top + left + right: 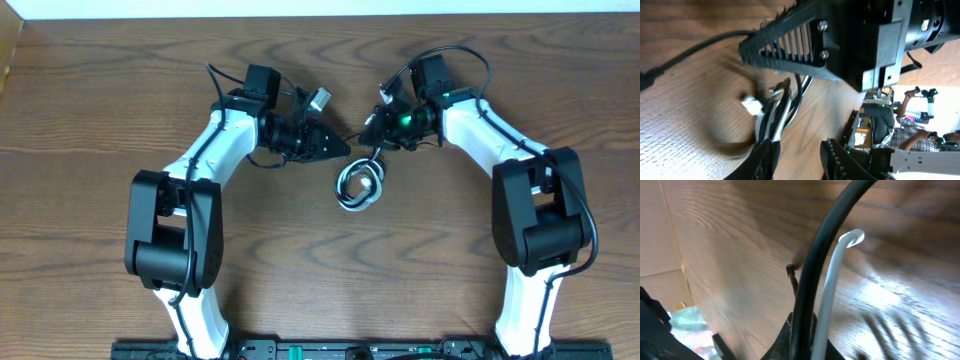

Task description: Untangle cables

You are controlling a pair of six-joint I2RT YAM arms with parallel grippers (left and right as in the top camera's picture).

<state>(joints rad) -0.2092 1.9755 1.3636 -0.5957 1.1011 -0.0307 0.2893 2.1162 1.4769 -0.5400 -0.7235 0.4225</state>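
Observation:
The cables (360, 186) lie as a small black-and-white coil on the wooden table (100, 120), between the two arms. My right gripper (373, 133) hangs just above the coil. In the right wrist view it (807, 337) is shut on a black cable (812, 265) and a white cable (832, 280) that rise from its jaws. My left gripper (343, 150) points right, close to the coil's upper left. In its own view the jaws (800, 162) stand apart over bare wood. The bundle (776, 107) with a white plug (749, 104) lies just past the left finger (765, 160).
The right arm's gripper body (840, 40) fills the top of the left wrist view, very close. A thicker black cord (690, 50) runs across the table there. A cardboard box edge (8, 50) sits at the far left. The arm bases' rail (350, 350) lines the front edge.

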